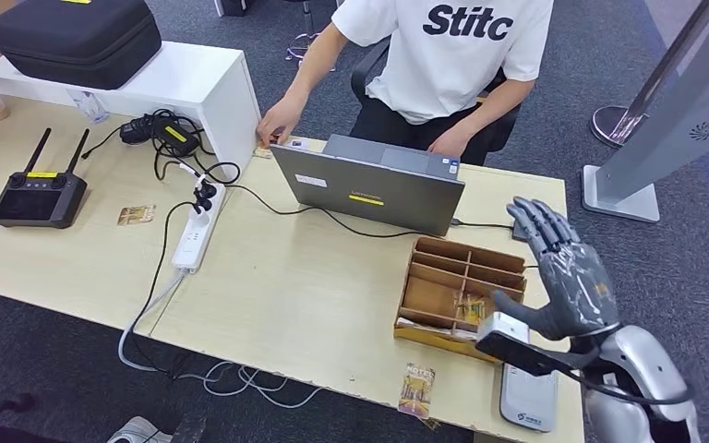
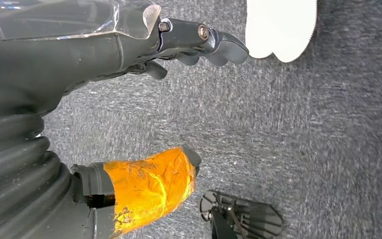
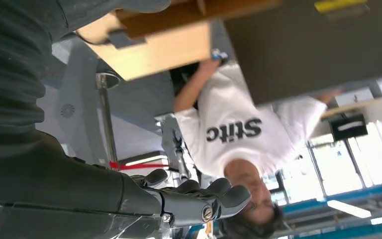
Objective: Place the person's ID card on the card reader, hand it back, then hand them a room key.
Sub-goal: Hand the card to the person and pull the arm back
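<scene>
My right hand (image 1: 563,272) is raised above the table's right end, palm forward, fingers spread, holding nothing. Its fingers (image 3: 199,199) also show in the right wrist view, in front of the person (image 3: 234,129). A white card reader (image 1: 528,397) lies at the front right, just below that hand. A patterned card (image 1: 416,389) lies near the front edge, left of the reader. The seated person in a white T-shirt (image 1: 452,55) rests a hand (image 1: 280,120) beside a small card (image 1: 294,143). My left hand (image 2: 204,42) hangs over the carpet, with nothing in it.
A wooden divided box (image 1: 462,286) holding cards stands left of my right hand. A grey laptop (image 1: 369,185) sits mid-table. A power strip (image 1: 198,231), a black controller (image 1: 37,194) and another card (image 1: 136,214) lie to the left. A grey stand (image 1: 665,120) rises at the right.
</scene>
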`<action>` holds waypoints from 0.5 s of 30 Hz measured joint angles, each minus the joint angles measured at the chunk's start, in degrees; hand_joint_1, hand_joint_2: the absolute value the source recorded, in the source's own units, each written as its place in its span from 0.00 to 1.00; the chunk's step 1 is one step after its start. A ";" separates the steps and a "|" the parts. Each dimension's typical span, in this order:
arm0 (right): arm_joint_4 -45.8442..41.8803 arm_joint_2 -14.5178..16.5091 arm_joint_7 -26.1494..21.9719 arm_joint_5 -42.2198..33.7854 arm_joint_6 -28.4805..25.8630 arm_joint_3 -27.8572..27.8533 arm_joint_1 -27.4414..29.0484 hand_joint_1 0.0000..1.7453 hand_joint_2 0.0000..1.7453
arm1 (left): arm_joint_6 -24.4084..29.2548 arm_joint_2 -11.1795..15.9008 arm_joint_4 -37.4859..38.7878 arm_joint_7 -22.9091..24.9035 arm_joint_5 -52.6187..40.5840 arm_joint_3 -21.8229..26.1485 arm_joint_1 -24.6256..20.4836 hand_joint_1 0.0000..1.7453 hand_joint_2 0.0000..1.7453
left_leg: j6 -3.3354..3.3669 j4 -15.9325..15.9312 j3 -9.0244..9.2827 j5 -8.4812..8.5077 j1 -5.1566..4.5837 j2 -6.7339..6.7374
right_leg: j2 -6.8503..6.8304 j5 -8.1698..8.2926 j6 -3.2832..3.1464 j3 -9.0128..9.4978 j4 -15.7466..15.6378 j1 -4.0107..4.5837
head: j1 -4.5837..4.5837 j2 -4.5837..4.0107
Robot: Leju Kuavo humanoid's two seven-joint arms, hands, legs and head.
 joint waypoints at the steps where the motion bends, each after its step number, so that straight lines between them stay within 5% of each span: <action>1: -0.66 -2.16 -0.42 -0.42 0.21 -0.15 1.64 0.00 1.00 | 0.06 0.06 0.00 0.00 0.15 0.26 0.02 0.00 1.00 | 0.02 0.00 0.00 -0.02 -0.01 0.02 | 0.01 0.00 0.01 -0.01 0.00 -0.01 | -0.01 0.00; 9: -5.74 -13.84 -2.30 -4.16 2.80 -0.63 11.79 0.00 1.00 | 0.12 0.41 0.00 0.01 0.71 1.39 -0.03 0.00 1.00 | 0.04 -0.02 0.00 -0.06 0.00 0.09 | 0.07 -0.06 0.08 -0.03 0.01 -0.03 | -0.03 0.00; 15: -7.05 -17.80 3.38 2.12 5.05 1.59 13.16 0.00 1.00 | 0.27 0.50 0.00 0.26 0.69 1.43 -0.29 0.00 1.00 | 0.04 -0.03 0.00 -0.05 0.00 0.13 | 0.09 -0.06 0.08 -0.02 0.02 -0.01 | -0.01 0.00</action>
